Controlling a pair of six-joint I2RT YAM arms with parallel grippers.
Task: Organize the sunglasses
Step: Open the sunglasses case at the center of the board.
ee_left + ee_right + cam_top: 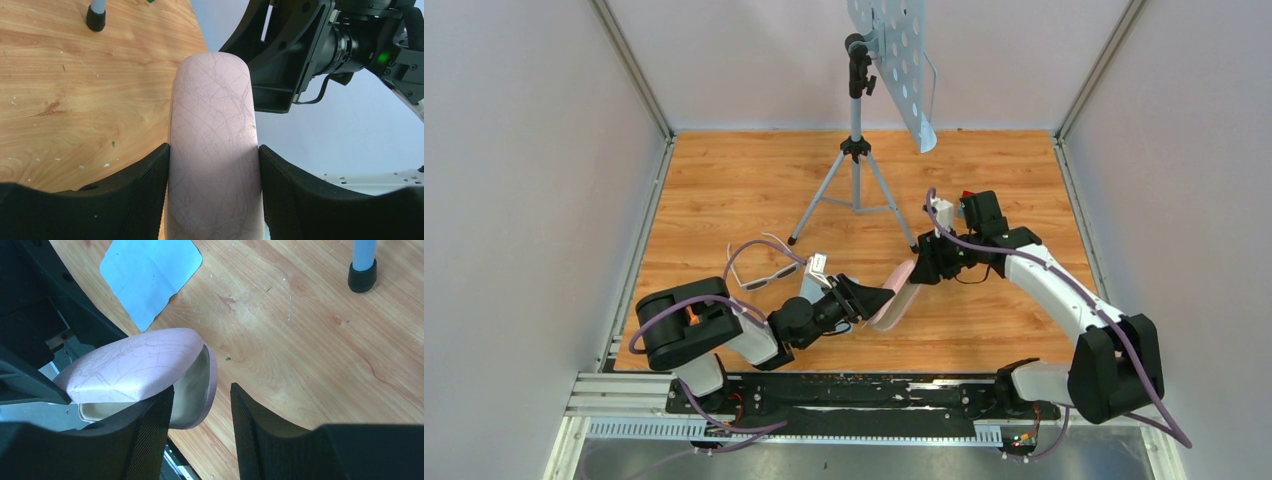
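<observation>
The white-framed sunglasses (769, 272) lie on the wooden table left of centre, beside my left arm and apart from both grippers. My left gripper (876, 298) is shut on the pale pink oval case (901, 290), its pads pressing both sides of the case (212, 100) in the left wrist view, where the gripper (214, 147) fills the bottom. The case is slightly open at its far end: lid (135, 365) raised above the base rim (210, 385). My right gripper (922, 262) is open at that end (202, 388), one finger (150, 435) at the case's mouth, the rim between the fingers.
A light blue-grey cloth (150, 275) lies flat on the table left of the case. A tripod (856, 150) stands at mid-back, one foot (361, 280) near my right gripper, and carries a perforated panel (894, 60). Grey walls enclose the table on three sides.
</observation>
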